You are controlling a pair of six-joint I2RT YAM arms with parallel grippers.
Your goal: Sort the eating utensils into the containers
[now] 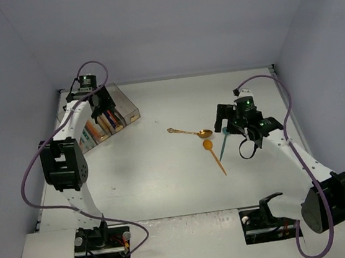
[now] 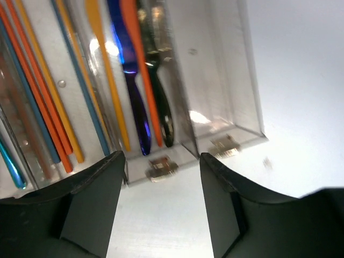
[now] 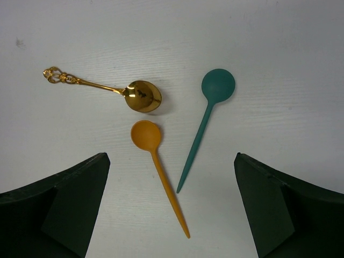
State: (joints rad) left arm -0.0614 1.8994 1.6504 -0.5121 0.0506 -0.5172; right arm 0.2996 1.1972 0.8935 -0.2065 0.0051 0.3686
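Right wrist: claw (image 3: 169, 158) agape over spoons (image 3: 146, 134)

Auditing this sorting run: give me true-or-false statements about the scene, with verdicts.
A gold metal spoon, an orange plastic spoon and a teal plastic spoon lie on the white table. True.
The right tool grips the teal spoon. False: it is open, holding nothing.
The left tool is open at the labelled end of the clear plastic bins. True.
Every bin compartment in the left wrist view holds utensils. False: the rightmost compartment looks empty.
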